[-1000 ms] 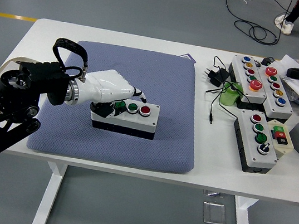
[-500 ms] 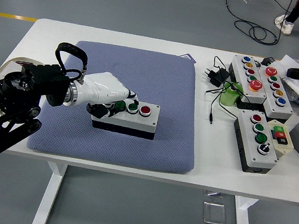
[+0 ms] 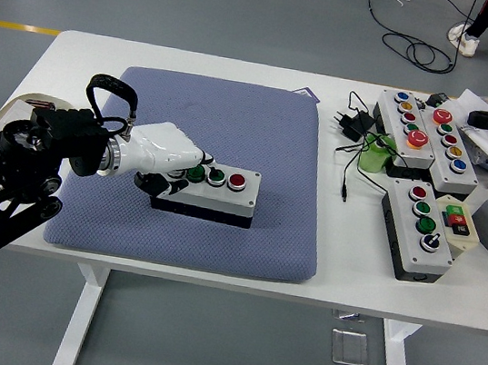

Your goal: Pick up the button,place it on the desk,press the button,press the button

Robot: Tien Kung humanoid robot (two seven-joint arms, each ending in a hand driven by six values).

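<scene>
Box [image 3: 208, 192] with three buttons sits on the blue pad [image 3: 233, 135], toward the pad's near half, its long side running left to right. My left hand [image 3: 166, 160] lies over the box's left end, touching it. The fingers [image 3: 200, 159] are curled loosely together, not spread, and they close around nothing; their tips reach the left green button [image 3: 195, 173], though I cannot tell whether they push it down. The middle green button [image 3: 216, 177] and the red button [image 3: 237, 181] at the right stay uncovered.

My left arm [image 3: 14, 185] comes in from the lower left corner, black and jointed, with the wrist turned so the white back of the hand faces up and the hand points right, along the box. A black cable loops above the wrist.

Compared with a second ago, my hand has drawn back to the left and sunk a little: then the fingertips reached past the left button toward the middle one, now they end at the left one. The box has not shifted on the pad.

Farther right on the white table [image 3: 197, 64] are four more button boxes: two small ones [image 3: 418, 230] nearer, two longer ones [image 3: 425, 136] behind them, with a black charger and cable [image 3: 351, 125] beside them. My right hand is out of sight.
</scene>
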